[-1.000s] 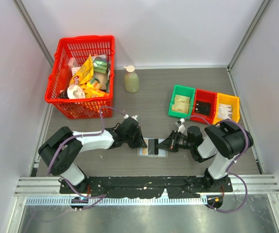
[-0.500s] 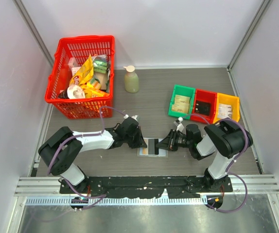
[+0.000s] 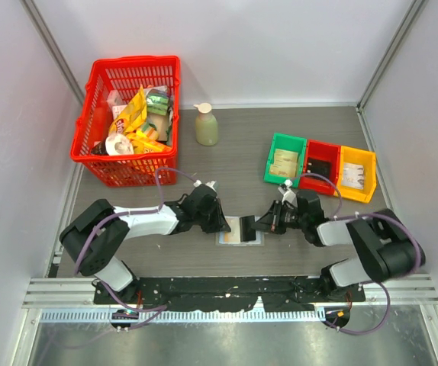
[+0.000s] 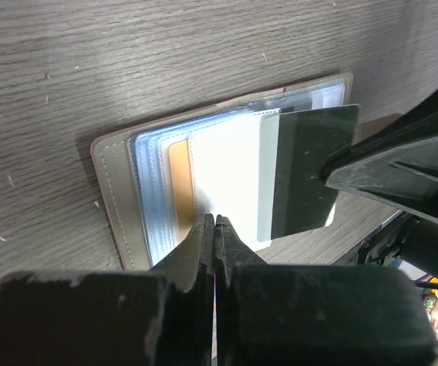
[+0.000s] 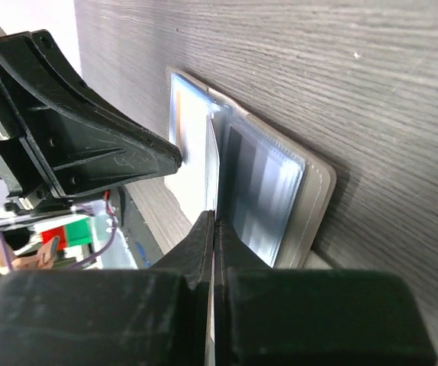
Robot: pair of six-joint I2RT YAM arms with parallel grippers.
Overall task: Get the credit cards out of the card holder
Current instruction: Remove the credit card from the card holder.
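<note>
Flatly splayed card holder [image 4: 112,200], thin grey card [image 4: 303,171]

The grey wood-grain table [image 3: 234,164] carries a red basket [image 3: 135,60], a bottle [image 3: 206,126], three bins [image 3: 322,143] and an open card holder [image 3: 234,238].

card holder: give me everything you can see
The card holder lies open and flat on the wood-grain table: grey-olive stitched cover, clear plastic sleeves holding an orange card and a white card. The shut left end effector bears on the sleeves; the right end effector pinches a grey card sticking out past one edge.
</note>
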